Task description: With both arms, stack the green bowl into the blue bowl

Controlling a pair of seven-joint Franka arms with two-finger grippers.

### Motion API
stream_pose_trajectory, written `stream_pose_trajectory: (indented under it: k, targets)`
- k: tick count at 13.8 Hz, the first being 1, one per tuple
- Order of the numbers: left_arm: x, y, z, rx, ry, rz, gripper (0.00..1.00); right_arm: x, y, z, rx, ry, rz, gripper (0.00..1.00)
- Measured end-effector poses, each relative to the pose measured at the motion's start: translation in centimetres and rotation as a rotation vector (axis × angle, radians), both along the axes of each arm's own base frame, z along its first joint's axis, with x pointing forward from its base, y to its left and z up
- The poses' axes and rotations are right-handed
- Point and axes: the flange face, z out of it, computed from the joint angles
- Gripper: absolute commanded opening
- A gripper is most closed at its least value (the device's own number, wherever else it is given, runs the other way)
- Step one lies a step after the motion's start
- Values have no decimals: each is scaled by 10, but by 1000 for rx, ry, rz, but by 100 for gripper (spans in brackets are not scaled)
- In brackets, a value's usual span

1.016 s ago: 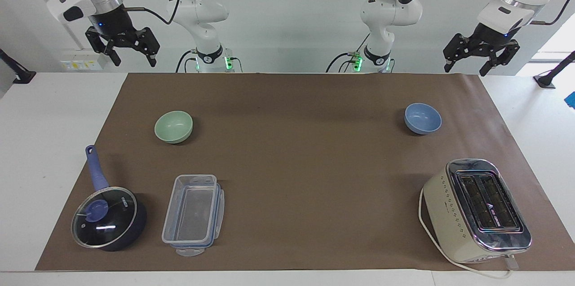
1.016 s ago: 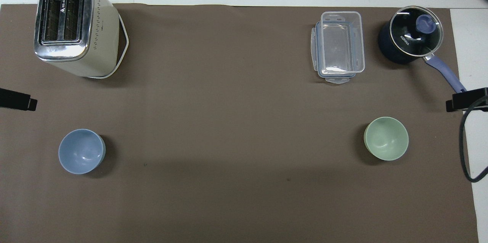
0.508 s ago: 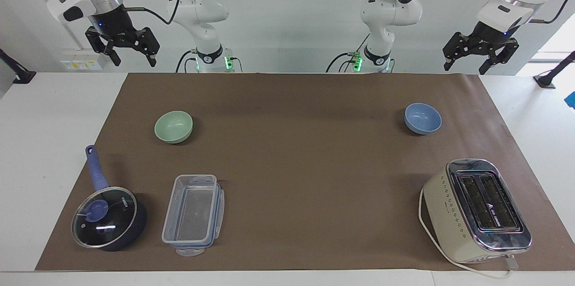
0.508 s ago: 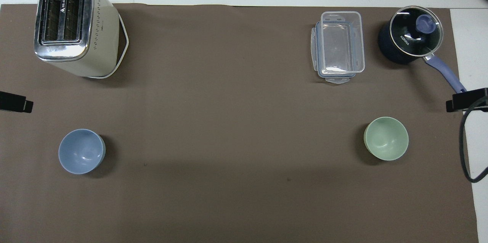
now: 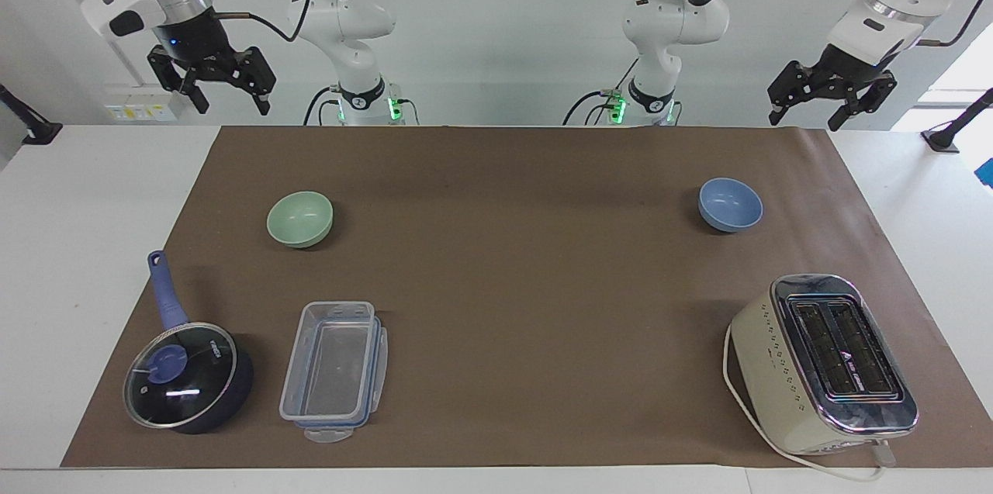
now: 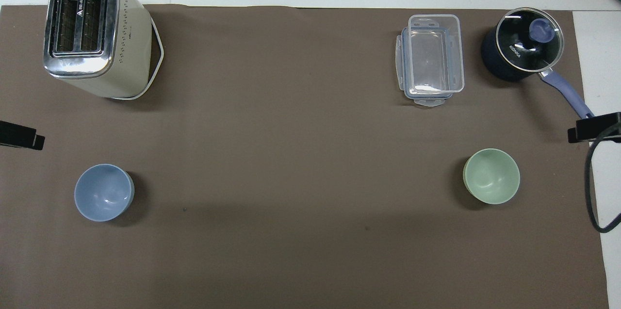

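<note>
Two bowls sit upright and well apart on the brown mat (image 5: pixel 504 285) in the facing view: the green bowl (image 5: pixel 299 219) toward the right arm's end, the blue bowl (image 5: pixel 730 205) toward the left arm's end. The right gripper (image 5: pixel 230 100) hangs in the air above the table's right side, fingers apart and empty. The left gripper (image 5: pixel 805 118) hangs likewise at its own end, fingers apart, holding nothing. A lidded saucepan (image 5: pixel 186 374) and a clear plastic container (image 5: pixel 333 371) lie farther from the robots than the green bowl; a toaster (image 5: pixel 822 362) stands farther out than the blue bowl.

From overhead, the green bowl (image 6: pixel 491 175) and blue bowl (image 6: pixel 104 192) are both empty. Only a dark fingertip of each gripper shows at the frame's edges.
</note>
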Motion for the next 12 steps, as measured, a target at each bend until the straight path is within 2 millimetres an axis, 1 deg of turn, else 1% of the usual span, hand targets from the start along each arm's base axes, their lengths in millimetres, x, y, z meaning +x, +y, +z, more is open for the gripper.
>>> stream_pose_trajectory:
  k: [1, 3, 7, 9, 11, 12]
  targets:
    - [0, 8, -8, -1, 3, -1, 100, 0, 0, 0, 0, 0, 0, 100]
    - [0, 30, -27, -7, 3, -7, 100, 0, 0, 0, 0, 0, 0, 100]
    - [-9, 87, -76, -76, 7, -22, 100, 0, 0, 0, 0, 0, 0, 100]
    - [-15, 112, -97, -109, 5, -30, 100, 0, 0, 0, 0, 0, 0, 100]
    - [-23, 130, -119, -165, -4, -31, 100, 0, 0, 0, 0, 0, 0, 100]
    - [-26, 138, -135, -189, -15, -30, 100, 0, 0, 0, 0, 0, 0, 100]
